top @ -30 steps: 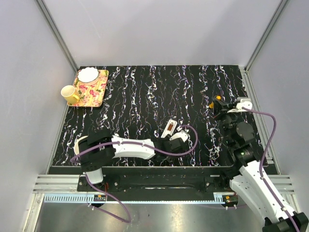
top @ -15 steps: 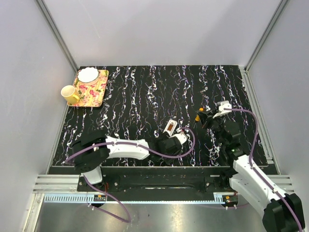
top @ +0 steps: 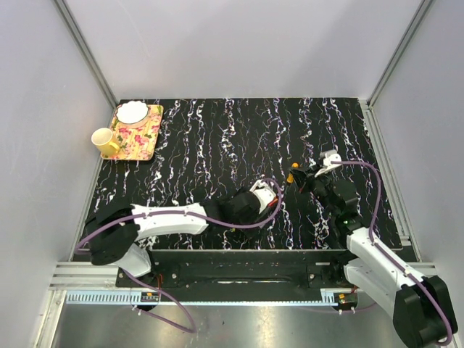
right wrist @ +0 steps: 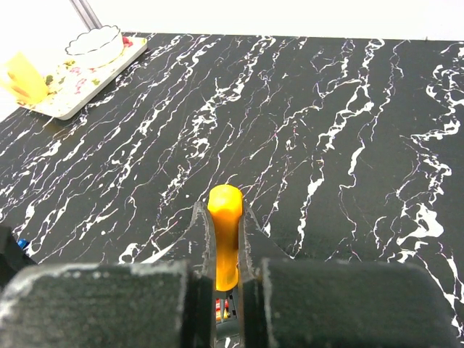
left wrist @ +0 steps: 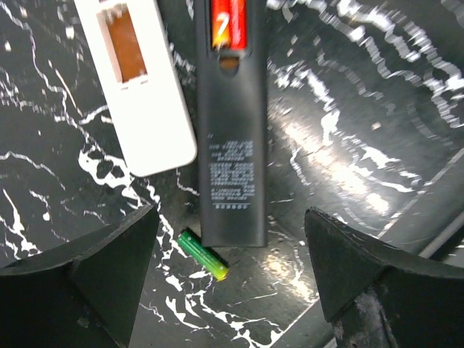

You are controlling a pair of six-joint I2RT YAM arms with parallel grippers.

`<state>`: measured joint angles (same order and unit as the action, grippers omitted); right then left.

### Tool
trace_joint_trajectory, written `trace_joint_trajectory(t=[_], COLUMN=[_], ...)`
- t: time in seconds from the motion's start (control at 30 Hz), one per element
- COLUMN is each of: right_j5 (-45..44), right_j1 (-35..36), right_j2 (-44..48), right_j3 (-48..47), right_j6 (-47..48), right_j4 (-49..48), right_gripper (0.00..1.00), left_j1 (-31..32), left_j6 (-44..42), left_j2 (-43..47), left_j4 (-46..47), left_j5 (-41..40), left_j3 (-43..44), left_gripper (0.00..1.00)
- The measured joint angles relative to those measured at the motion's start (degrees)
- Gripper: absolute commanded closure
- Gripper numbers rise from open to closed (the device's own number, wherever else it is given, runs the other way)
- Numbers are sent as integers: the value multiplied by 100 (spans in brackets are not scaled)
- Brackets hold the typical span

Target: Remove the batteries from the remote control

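Note:
In the left wrist view a black remote [left wrist: 232,138] lies back up with its bay open and a red and an orange-red battery [left wrist: 228,25] still inside. A white remote [left wrist: 134,80] lies beside it with an empty open bay. A loose green battery [left wrist: 203,254] rests on the table at the black remote's near end. My left gripper [left wrist: 228,290] is open and empty, hovering over that end. In the top view it [top: 250,203] covers both remotes. My right gripper [top: 299,177] is shut on a slim orange stick [right wrist: 225,225], just right of the remotes, above the table.
A floral tray [top: 138,134] sits at the far left corner with a white bowl [top: 133,112] on it and a yellow mug [top: 105,140] beside it. Walls enclose the black marbled table [top: 232,138] on three sides.
My left arm has reached left and forward, so its gripper now covers the remotes. My right gripper has moved left toward the remotes, still holding the orange stick.

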<state>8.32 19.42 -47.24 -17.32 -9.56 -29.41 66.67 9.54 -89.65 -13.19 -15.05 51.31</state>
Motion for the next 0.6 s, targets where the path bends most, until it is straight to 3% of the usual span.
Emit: trace_joint_trajectory(t=[0.23,0.6], right_j5=[238,372], right_j1=[0,0], right_j2=[-195,-1014], right_j3=[136,151], right_j6=[-39,-101], right_j4=[-461,-1165], right_gripper=[100,100], left_j1=[-144,-431], left_j6=[-17,79], left_j2=[413,22], left_j4=[673,1014], left_j5=[514,1082], left_j3=[-83,-160], left_gripper=[14,18])
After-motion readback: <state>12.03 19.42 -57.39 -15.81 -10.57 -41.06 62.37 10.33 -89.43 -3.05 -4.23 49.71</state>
